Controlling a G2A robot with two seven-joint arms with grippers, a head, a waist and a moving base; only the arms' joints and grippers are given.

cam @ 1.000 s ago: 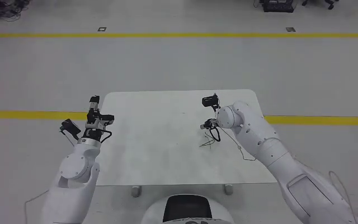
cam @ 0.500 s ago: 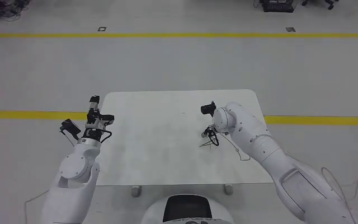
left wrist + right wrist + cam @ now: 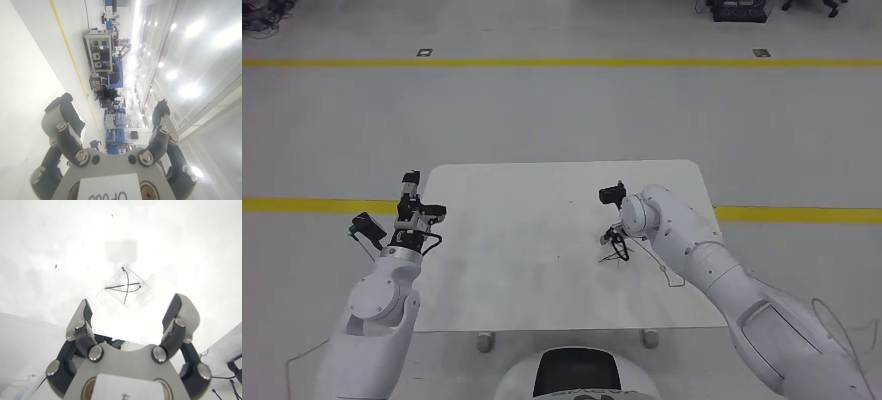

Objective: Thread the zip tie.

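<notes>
**Entry: crossed zip ties under the right arm**

We list two thin black plastic zip ties (image 3: 127, 288), crossed one over the other. They lie on a clear square plate (image 3: 117, 305) on the white rectangular table (image 3: 522, 260), just right of centre in the top view.

The right gripper (image 3: 131, 299) hangs above them, its fingers spread wide and holding nothing. The left gripper (image 3: 113, 100) sits at the left of the top view, beside the table's left edge. It too is spread and empty.

Against one second ago, the right arm's wrist has shifted slightly left and down in the top view. This brings its gripper closer over the ties. The left arm has kept its place, and we see no shift in the ties.
</notes>
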